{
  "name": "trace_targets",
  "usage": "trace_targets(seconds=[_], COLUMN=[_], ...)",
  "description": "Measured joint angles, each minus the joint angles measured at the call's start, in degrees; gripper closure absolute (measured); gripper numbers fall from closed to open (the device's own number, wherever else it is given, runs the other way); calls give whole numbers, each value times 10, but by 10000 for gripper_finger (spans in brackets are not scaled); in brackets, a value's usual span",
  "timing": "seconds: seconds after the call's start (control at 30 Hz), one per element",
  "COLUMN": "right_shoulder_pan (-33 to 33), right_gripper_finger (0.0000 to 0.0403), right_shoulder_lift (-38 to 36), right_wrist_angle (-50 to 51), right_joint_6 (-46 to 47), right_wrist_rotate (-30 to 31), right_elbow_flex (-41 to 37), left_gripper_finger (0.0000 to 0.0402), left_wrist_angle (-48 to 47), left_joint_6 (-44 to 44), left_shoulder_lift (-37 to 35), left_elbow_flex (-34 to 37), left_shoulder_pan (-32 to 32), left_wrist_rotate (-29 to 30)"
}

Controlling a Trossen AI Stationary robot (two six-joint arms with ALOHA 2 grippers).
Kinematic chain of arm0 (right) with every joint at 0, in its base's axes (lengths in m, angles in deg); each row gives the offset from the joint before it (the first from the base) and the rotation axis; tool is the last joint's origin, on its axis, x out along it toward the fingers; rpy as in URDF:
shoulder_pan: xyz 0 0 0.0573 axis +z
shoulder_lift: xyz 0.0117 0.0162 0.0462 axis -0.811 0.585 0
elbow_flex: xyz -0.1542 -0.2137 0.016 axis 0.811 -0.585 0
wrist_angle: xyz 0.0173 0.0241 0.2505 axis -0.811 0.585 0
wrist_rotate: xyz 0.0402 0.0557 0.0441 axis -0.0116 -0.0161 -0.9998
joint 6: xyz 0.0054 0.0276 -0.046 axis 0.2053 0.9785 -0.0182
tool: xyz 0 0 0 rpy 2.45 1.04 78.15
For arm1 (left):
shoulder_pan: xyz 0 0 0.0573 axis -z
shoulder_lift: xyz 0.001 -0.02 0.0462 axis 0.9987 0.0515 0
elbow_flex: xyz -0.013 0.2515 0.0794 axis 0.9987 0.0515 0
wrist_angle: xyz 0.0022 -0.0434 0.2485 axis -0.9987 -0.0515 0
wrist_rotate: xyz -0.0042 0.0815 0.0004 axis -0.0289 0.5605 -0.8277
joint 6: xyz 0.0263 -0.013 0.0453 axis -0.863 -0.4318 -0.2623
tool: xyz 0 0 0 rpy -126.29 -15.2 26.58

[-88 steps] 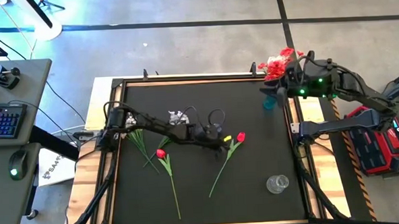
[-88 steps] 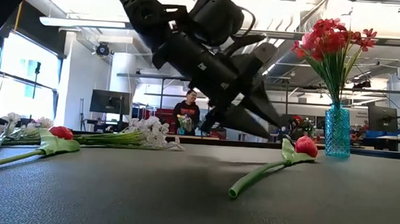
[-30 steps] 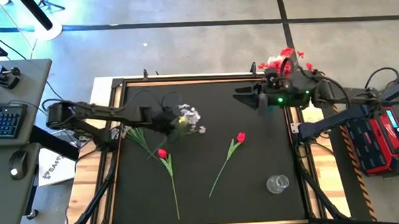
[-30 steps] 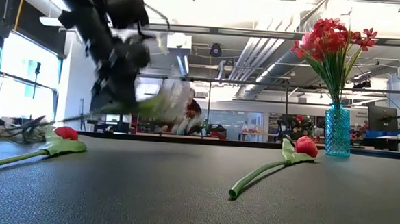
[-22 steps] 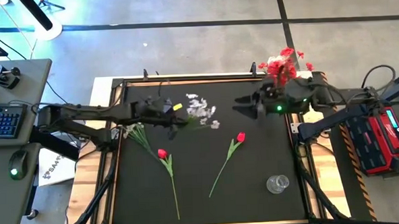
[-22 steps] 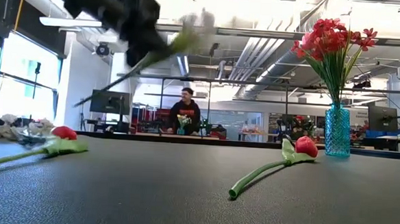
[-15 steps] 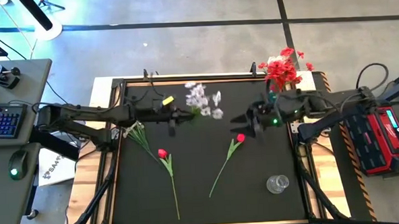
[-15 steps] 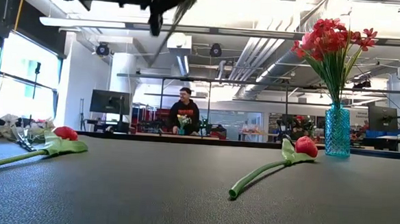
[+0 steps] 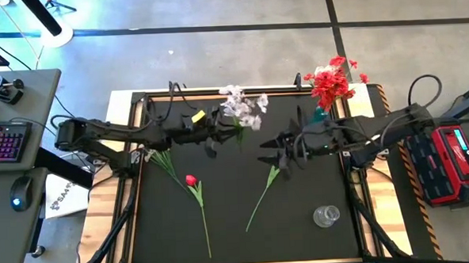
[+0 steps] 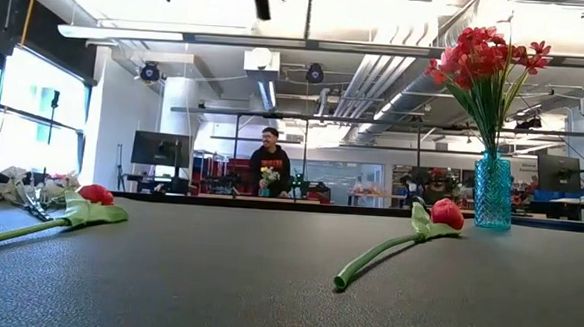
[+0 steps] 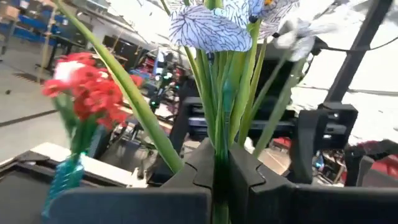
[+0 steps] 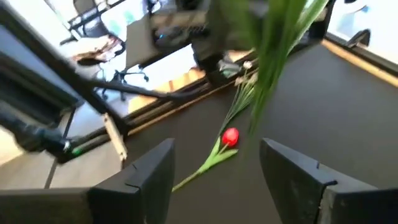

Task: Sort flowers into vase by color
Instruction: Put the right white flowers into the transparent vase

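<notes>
Left hand (image 9: 216, 137) is clamped on the green stems of a white spray (image 9: 241, 109), held up off the table (image 9: 303, 239) near the back edge; from my left wrist view the stems (image 11: 219, 93) run straight up between the closed fingers (image 11: 199, 174), petals white with dark veining, one long green leaf bending off. Right hand (image 9: 274, 155) hangs over the middle of the table, fingers (image 12: 149, 174) spread wide, gripping nothing, right above the blossom end of a red bud flower (image 9: 262, 187) lying on the mat. Second red bud (image 9: 191, 181) on its thin green stem lies further left, more green stems (image 9: 161, 160) near the left edge. Teal glass vase (image 9: 319, 112) at the back right corner holds red blossom clusters (image 9: 330, 78), upright. Clear glass vase (image 9: 326, 215) stands front right, nothing visible in it. Person (image 10: 269, 167) in the room behind, far off. I can't read any labels or writing
</notes>
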Motion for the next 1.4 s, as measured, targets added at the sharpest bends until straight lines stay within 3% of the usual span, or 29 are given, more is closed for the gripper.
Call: trace_targets(seconds=[0.17, 0.57, 0.7, 0.93, 1.13, 1.27, 1.4], right_shoulder_pan=[-21, -29, -29, -28, -26, -4, 39], right_gripper_finger=[183, 189, 237, 383, 392, 398, 400], right_shoulder_lift=[8, 7, 7, 7, 4, -9, -34], right_wrist_angle=[-10, -25, -21, -19, 18, 85, 185], right_joint_6=[5, -4, -3, -17, -8, 0, 28], right_wrist_rotate=[29, 12, 12, 12, 11, 55, 118], right_elbow_flex=[0, 0, 0, 0, 0, 0, 0], left_gripper_finger=[399, 400, 400, 399, 371, 329, 291], left_wrist_angle=[0, -4, -3, -5, -12, -41, -128], left_joint_6=[-24, -29, -29, -20, -13, -13, -12], left_shoulder_lift=[36, 107, 113, 112, 113, 102, 94], left_elbow_flex=[-53, -126, -134, -133, -132, -132, -133], left_shoulder_pan=[20, 35, 35, 35, 34, 29, 22], left_wrist_rotate=[-3, -15, -23, -35, -36, -38, -38])
